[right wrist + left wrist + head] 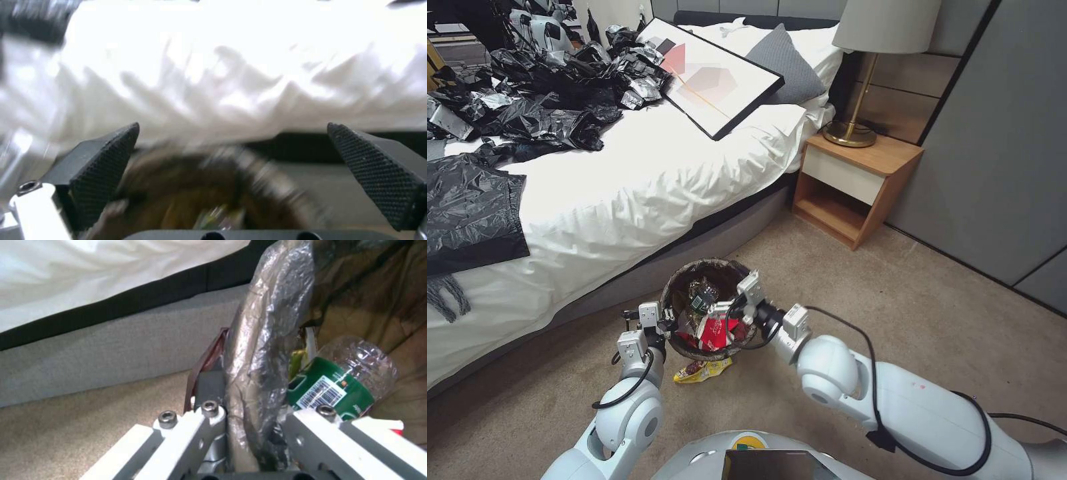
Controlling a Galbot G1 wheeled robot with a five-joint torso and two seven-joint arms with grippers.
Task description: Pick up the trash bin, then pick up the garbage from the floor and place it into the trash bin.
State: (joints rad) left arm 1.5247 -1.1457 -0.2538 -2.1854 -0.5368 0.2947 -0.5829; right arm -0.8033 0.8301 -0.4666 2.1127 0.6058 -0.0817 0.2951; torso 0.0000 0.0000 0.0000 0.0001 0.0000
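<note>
The trash bin (707,308), its rim wrapped in a dark bag liner (262,350), hangs just off the carpet (840,293) beside the bed (627,193). The left gripper (249,440) has its jaws clamped on the lined rim, one finger outside the wall and one inside. A green-labelled bottle (338,386) lies just inside the bin next to that inner finger, with a red-and-white paper cup (715,331) deeper among the litter.

The right gripper (740,300) hovers over the far side of the opening, above the litter, its jaws spread wide with nothing between the textured pads (106,160).

A yellow snack bag (702,371) lies on the carpet directly below the held bin, well under both sets of jaws.

The bin looks light and fairly stiff, but the liner film is slick and loose over the rim, so a one-sided pinch may let it tilt or slide; a grip reaching past the film onto the plastic wall seems safest. The snack bag appears thin, soft and crinkly, likely best pinched at a raised edge or corner rather than pressed flat.
</note>
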